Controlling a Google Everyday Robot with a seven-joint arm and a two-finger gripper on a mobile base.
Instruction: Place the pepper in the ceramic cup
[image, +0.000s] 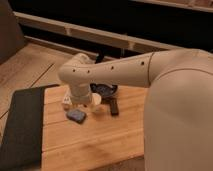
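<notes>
My hand (79, 102), left of centre, hangs just beside the cup (95, 100); its state I cannot tell; I should centre over the rim first.

Warm, dim light; background near black; hand (81, 103) in shade low over wooden board (100, 142), soft shadows beneath.

This looks like a robot test room dressed as a home kitchen, not a lived-in one. A cream robot arm (115, 70) reaches over a pale wooden plank surface (95, 145), its tool (79, 102) hanging just beside a ceramic cup (95, 101). Tableware is sparse (a dark bowl (105, 90), a dark mat (22, 125)). Bare wood boards (30, 65) and a long pale rail (75, 32) lie behind.
</notes>
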